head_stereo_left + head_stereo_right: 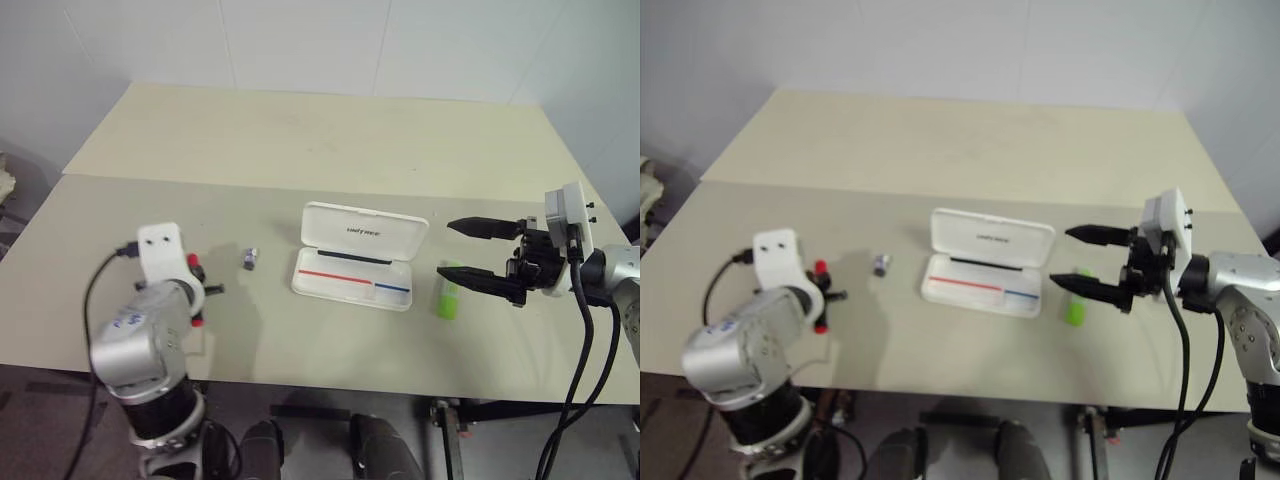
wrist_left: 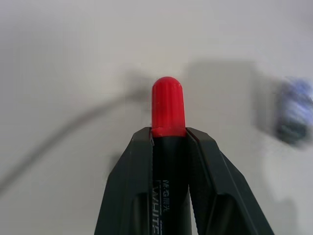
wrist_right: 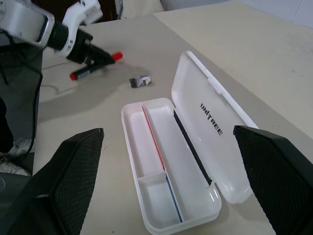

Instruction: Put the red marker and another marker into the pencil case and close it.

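left gripper (image 3: 100, 57): far left over the tabletop (image 1: 300, 140), jaws clenched on the red marker, black fingers (image 2: 124, 196) pinching its dark middle band
red marker (image 2: 167, 110): held in the left jaws, lifted off the tabletop, lying across the fingers; one red end sticks out past the fingertips, other red end shows on the far side of the grip; white lettering on the barrel between the fingers
small grey object (image 1: 249, 259): loose on the tabletop between left gripper and case, apart from both; blurred in the left wrist view
pencil case (image 1: 352, 283): middle of the tabletop, open, lid folded back flat on the far side with dark lettering on it; tray empty, red and blue stripe along the inside; small divided compartment at one end in the right wrist view
green highlighter (image 1: 449, 292): lying flat on the tabletop just right of the case, not touching it, partly under the right gripper's lower finger
right gripper (image 1: 465, 255): right side, above the tabletop, pointing left toward the case; jaws released, spread wide, nothing between them; one finger above the highlighter, the other further back
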{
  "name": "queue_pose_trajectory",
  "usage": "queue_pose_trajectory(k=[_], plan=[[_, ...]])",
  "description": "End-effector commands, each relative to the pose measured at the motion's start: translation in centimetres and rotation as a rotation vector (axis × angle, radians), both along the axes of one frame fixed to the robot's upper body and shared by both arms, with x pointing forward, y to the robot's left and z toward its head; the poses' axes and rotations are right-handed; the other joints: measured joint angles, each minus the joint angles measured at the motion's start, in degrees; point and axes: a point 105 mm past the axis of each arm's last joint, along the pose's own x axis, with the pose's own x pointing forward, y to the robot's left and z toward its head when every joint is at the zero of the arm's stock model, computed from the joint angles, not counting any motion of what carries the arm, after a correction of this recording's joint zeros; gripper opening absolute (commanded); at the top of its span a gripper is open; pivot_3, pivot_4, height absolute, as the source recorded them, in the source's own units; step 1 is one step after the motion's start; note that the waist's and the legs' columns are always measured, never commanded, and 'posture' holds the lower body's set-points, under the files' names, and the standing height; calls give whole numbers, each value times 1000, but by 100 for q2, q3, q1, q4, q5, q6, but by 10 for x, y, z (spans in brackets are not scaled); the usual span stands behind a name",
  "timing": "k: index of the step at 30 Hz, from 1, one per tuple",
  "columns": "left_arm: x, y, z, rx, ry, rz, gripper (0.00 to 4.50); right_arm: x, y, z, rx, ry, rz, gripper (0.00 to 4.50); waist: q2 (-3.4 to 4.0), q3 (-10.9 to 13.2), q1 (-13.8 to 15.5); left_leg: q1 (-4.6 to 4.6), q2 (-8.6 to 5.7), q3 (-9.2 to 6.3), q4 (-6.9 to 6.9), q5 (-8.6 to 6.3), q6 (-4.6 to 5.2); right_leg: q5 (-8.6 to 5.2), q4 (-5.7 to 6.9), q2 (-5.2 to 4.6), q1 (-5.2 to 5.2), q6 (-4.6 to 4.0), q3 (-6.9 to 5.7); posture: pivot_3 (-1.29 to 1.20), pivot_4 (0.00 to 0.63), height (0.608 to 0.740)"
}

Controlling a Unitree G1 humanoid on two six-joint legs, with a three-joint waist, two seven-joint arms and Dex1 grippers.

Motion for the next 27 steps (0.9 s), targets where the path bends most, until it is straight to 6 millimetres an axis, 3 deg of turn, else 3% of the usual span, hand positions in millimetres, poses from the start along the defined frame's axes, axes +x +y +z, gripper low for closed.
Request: queue_pose_trajectory(k=[1,2,5,8,12,15,17,21,27], plan=[[12,2,44,98,-176,-124,577,0,2,9,3,-52,7,4500,0,0,0,0,0,-1,-2,-1,-1,0,0,-1,-1,0,-2,0,150,740],[15,2,51,124,-212,-154,577,0,2,9,3,-53,7,4500,0,0,1,0,0,-1,-6,-2,-3,0,-1,-3,-1,0,-3,0,150,740],[26,-20,91,379,-355,-476,577,1,3,9,9,-60,0,4500,-3,2,16,-4,0,-6,-14,-5,-6,1,0,-8,-5,-2,-16,0,150,740],[29,-47,103,594,-391,-780,577,2,4,8,15,-66,-9,4500,-1,2,20,-7,0,-5,-27,-9,-12,-15,-4,-17,-11,-32,-25,0,150,740],[23,-84,127,673,-581,-1065,577,0,4,6,26,-71,-25,4500,-1,3,44,-14,1,2,-38,-16,-1,-18,-27,-25,-11,-38,-28,0,150,740],[18,-109,127,702,-623,-1255,577,-1,2,5,32,-78,-46,4500,-1,3,56,-14,2,5,-38,-29,4,-10,-24,-25,-13,-19,-30,0,150,740],[16,-124,120,715,-614,-1370,577,-2,1,5,34,-84,-63,4500,0,3,70,-14,3,6,-35,-36,6,12,-21,-23,-14,36,-33,0,150,740],[8,-155,98,691,-576,-1566,577,-9,-5,4,39,-85,-104,4500,5,6,98,-14,2,12,-26,-41,13,10,-19,-20,-14,50,-30,0,150,740],[8,-184,80,671,-604,-1674,577,-17,-14,2,42,-86,-165,4500,6,6,138,-17,1,13,-4,-42,16,15,-6,-18,-12,65,-23,0,150,740]])
